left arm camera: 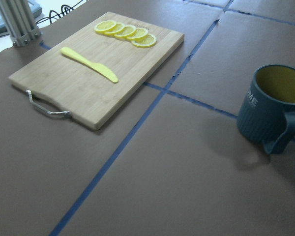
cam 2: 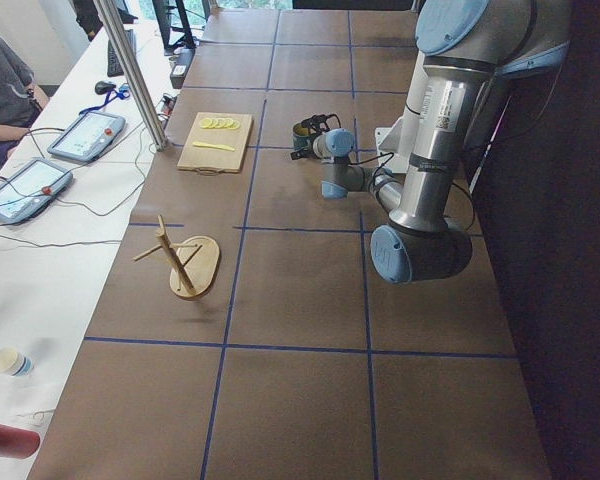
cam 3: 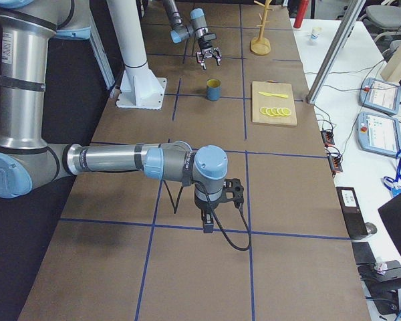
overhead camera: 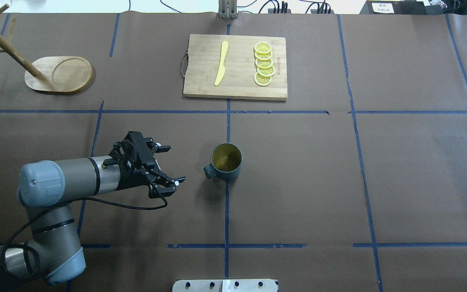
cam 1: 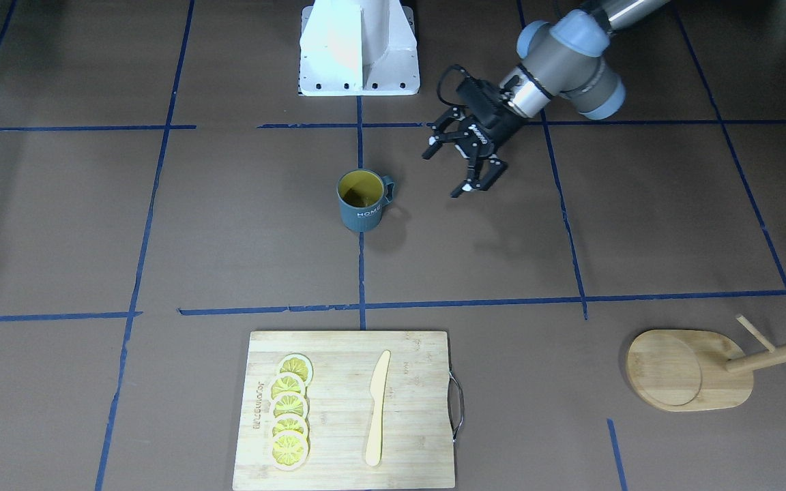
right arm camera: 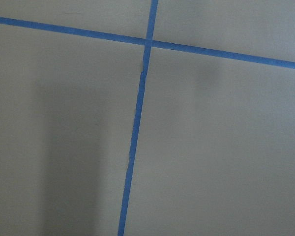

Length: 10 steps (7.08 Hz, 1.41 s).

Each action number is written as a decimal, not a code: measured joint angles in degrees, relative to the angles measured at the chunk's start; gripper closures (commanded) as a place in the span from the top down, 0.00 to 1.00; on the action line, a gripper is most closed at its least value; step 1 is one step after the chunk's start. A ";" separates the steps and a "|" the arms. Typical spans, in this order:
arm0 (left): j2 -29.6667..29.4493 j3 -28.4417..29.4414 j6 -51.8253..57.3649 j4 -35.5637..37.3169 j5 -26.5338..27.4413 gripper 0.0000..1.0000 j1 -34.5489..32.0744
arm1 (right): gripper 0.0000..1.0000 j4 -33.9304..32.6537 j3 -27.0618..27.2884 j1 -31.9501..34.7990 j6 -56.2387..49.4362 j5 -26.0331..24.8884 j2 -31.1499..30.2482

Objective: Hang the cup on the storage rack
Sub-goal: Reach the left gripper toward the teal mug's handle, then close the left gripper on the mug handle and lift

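Gaping wide, left pincer (overhead camera: 176, 163) hangs near cup (overhead camera: 226, 162).

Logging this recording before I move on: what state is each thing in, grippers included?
cup: upright on the table, not held, handle toward the left gripper.
storage rack: standing upright, pegs bare.
left gripper: open, beside the cup, not touching it.
right gripper: open.
cutting board: lying flat.
yellow knife: flat on the cutting board.
lemon slices: five, overlapping in a row on the cutting board.
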 measured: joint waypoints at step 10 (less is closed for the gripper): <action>-9.75 8.18 -4.85 0.04 7.43 0.01 5.67 | 1.00 0.26 -0.93 0.00 0.03 0.16 0.26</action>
